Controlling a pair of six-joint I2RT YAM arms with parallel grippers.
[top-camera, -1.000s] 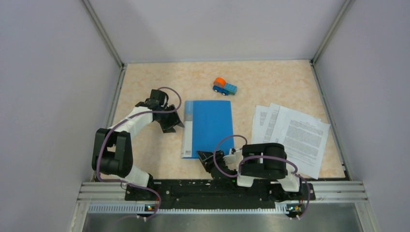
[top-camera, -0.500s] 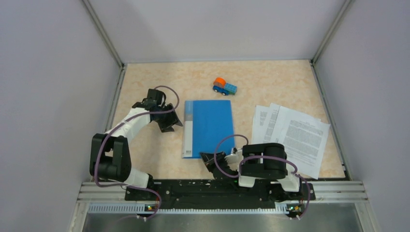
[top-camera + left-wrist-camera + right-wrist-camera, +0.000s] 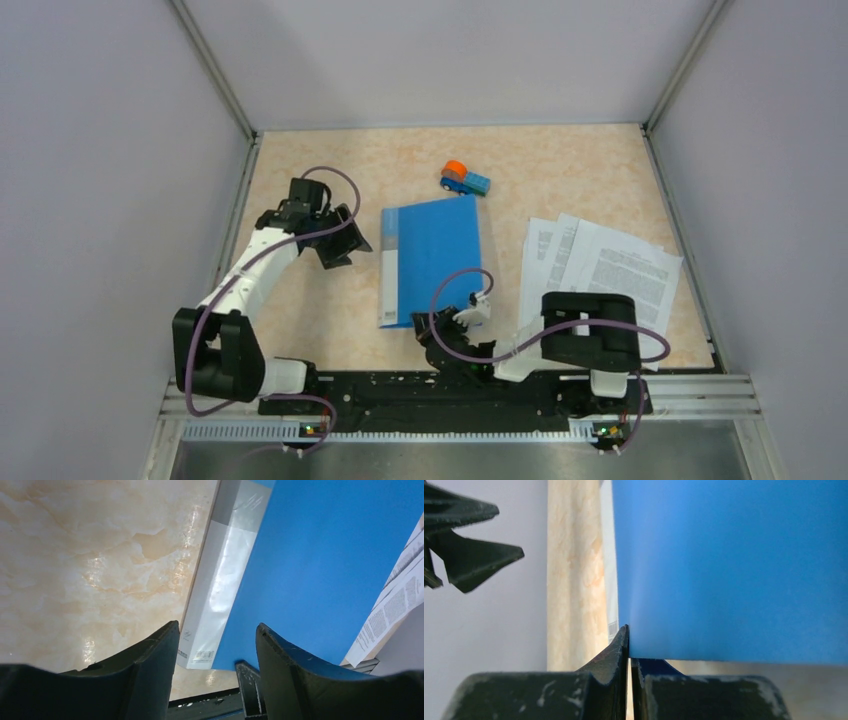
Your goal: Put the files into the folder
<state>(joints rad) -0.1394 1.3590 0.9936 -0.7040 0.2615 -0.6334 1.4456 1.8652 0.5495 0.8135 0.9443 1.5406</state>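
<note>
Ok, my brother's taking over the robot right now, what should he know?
Left gripper: open, empty, beside the spine of the folder.
Right gripper: shut on the folder cover's near edge.
Files: fanned loose on the table, right of the folder.
Done: cover gripped. Left: open the folder, put the files in.

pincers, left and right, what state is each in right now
Left pincer: open, holding nothing.
Right pincer: shut on the near edge of the blue folder.
</note>
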